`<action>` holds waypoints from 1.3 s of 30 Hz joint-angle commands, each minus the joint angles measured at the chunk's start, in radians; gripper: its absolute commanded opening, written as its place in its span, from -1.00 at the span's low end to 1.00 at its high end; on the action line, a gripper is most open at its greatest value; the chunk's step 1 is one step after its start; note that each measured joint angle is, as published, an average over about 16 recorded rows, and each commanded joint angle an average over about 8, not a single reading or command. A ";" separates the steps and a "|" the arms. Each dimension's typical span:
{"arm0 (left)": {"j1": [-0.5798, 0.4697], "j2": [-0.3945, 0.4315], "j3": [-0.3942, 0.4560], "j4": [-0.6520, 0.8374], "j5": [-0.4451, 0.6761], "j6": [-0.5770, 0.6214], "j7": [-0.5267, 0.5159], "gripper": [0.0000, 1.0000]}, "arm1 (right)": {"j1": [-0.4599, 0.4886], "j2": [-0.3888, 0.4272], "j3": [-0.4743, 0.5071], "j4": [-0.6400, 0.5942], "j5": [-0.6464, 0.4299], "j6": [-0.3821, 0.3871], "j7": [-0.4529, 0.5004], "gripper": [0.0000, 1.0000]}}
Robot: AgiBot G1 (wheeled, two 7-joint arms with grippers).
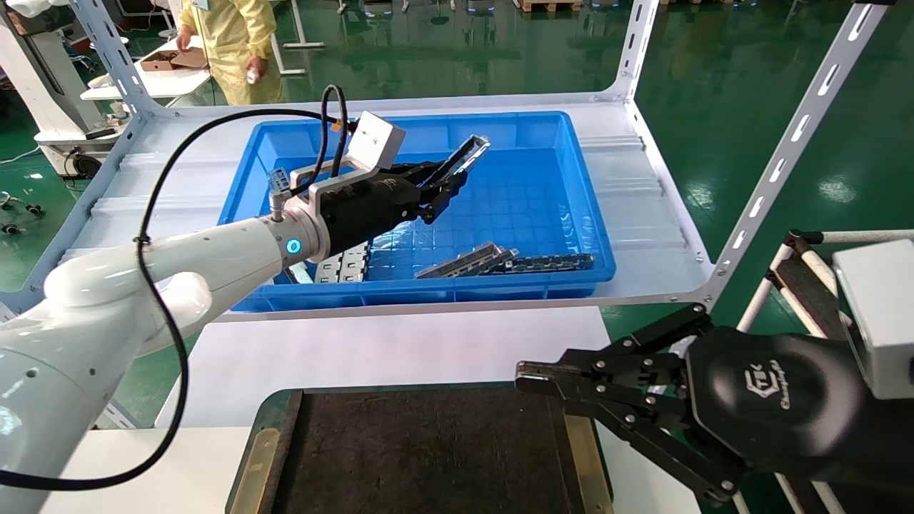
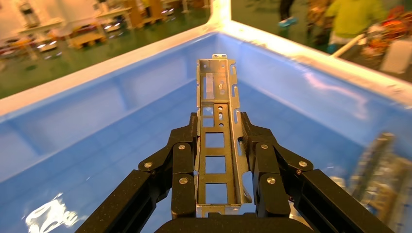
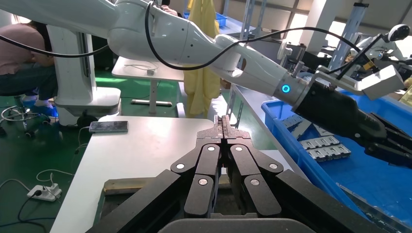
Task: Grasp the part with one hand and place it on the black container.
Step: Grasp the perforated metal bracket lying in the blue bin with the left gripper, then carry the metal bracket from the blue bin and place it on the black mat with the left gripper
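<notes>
The left gripper [image 1: 446,187] clamps the part [image 1: 464,155] lengthwise over the blue bin [image 1: 593,214], tip pointing toward 1 o'clock. The part looks light, stiff and smooth, so a grip across its side walls near the middle suits it. The left wrist view shows fingers [image 2: 182,165] pinching both flanges. The right gripper [image 1: 532,378], fingers pressed together and empty, waits at 3 o'clock of the black container [image 1: 264,457].
</notes>
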 commanded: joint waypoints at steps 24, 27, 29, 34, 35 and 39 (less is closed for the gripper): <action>0.125 -0.191 -0.035 -0.103 -0.108 0.605 0.042 -1.00 | 0.000 0.001 -0.001 0.000 0.001 0.001 -0.001 -1.00; 0.175 -0.219 -0.033 -0.165 -0.114 0.610 0.019 -1.00 | 0.000 0.001 -0.002 0.000 0.001 0.001 -0.001 -1.00; 0.214 -0.238 -0.032 -0.213 -0.119 0.603 0.002 -1.00 | 0.000 0.001 -0.002 0.000 0.001 0.001 -0.001 -1.00; 0.325 -0.279 -0.029 -0.348 -0.132 0.548 -0.042 -1.00 | 0.000 0.001 -0.002 0.000 0.001 0.001 -0.001 -1.00; 0.349 -0.286 -0.027 -0.376 -0.134 0.530 -0.052 -1.00 | 0.000 0.001 -0.002 0.000 0.001 0.001 -0.001 -1.00; 0.442 -0.306 -0.022 -0.479 -0.139 0.444 -0.086 -1.00 | 0.001 0.001 -0.002 0.000 0.002 0.001 -0.001 -1.00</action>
